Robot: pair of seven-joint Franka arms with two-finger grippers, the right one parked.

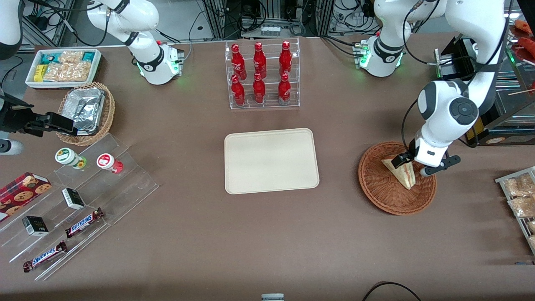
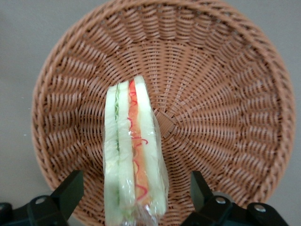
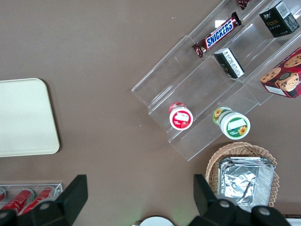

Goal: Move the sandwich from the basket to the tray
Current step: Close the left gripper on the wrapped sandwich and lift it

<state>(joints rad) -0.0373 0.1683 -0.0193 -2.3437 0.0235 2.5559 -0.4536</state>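
The sandwich (image 1: 400,171) is a plastic-wrapped wedge of pale bread with red and green filling. It stands on its edge in the round reddish-brown wicker basket (image 1: 378,190) toward the working arm's end of the table. My left gripper (image 1: 411,166) hangs over the basket, right at the sandwich. In the left wrist view the sandwich (image 2: 134,155) lies between the two black fingers (image 2: 70,190), which are spread wide and do not touch it; the basket (image 2: 225,94) fills that view. The gripper (image 2: 134,197) is open. The cream tray (image 1: 271,160) lies empty mid-table.
A clear rack of red bottles (image 1: 262,75) stands farther from the front camera than the tray. A rack of snack packets (image 1: 520,198) lies at the table edge near the basket. A black box device (image 1: 459,58) stands by the working arm's base.
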